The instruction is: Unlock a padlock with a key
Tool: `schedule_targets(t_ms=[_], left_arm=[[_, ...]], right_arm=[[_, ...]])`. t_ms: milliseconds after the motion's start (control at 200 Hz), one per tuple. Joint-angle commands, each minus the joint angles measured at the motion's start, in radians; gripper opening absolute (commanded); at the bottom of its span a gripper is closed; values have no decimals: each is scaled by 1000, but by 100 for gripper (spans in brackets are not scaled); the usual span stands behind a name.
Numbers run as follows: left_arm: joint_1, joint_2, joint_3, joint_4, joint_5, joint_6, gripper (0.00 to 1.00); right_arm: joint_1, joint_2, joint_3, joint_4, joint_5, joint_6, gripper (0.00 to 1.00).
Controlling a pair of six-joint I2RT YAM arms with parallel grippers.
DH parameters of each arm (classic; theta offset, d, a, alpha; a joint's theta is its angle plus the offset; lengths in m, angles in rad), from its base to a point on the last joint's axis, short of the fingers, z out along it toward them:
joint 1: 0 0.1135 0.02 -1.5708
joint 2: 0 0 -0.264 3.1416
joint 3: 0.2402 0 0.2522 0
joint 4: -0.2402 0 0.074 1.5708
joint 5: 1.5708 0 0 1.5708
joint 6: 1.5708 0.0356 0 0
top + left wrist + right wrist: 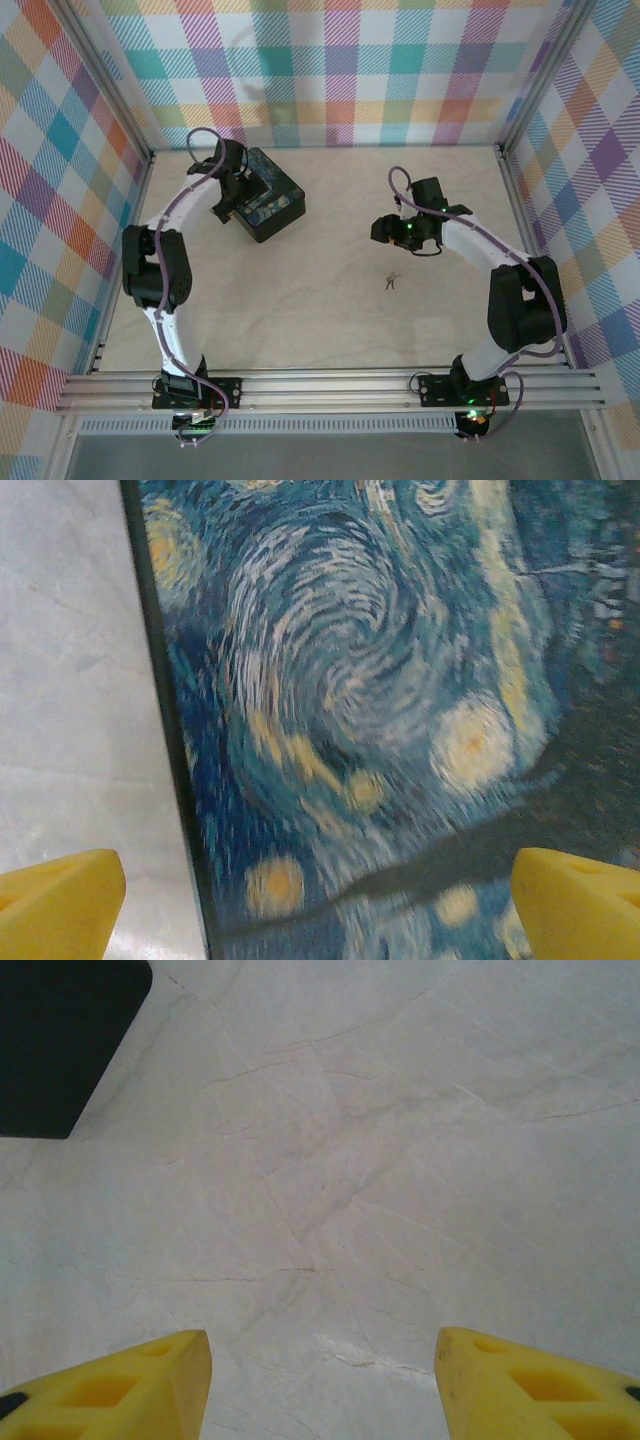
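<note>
Since both arms are empty-handed, I read this as the moment to set up a pick. My left end effector [320, 920] is spread wide, its yellow fingertips [60, 905] at either side of the wrist view with nothing between them. It hovers right over the swirl-printed lid of the tin [380, 680]. My right end effector [322, 1385] is parted about halfway and grips nothing; beneath it is bare counter [400, 1160].

Near the right end effector, on its side toward the arm bases and clear of its fingers, a tiny silvery piece [391, 282] lies on the counter. I take it for a pair of small keys on a ring.

I expect it to be stiff, light and slick: hard metal that won't give and is likely to skid on the smooth counter when nudged. I would take a key by its head.

The tin, under the left end effector, looks shut. What it holds, if anything, I cannot see.
</note>
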Motion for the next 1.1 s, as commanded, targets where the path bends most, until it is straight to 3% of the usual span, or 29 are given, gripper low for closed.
schedule_targets(t_ms=[0, 215, 420, 495, 710, 875, 1015, 1095], left_arm=[[11, 59, 59, -36, -68, 88, 99], [-15, 85, 5, -58, -35, 237, 97], [-200, 59, -113, -36, 53, 384, 96], [-270, 59, -153, -5, 106, 395, 96], [-441, 60, -193, 15, 101, 368, 96], [-417, 30, -173, -12, 30, 340, 97], [-350, 50, -103, -40, 27, 330, 97], [-309, 75, -57, -41, 53, 330, 97]], right_arm=[[7, -8, -1, 7, -12, 16, 62], [8, -1, -17, 6, -22, 26, 62], [8, 35, 2, 26, -28, 41, 62], [7, 54, 23, 26, -36, 41, 61], [5, 71, 69, 30, 20, 36, 63], [-13, 115, 114, 24, 51, 27, 62], [5, 155, 125, 64, -99, 33, 46], [57, 170, 132, 65, -122, 52, 44]])
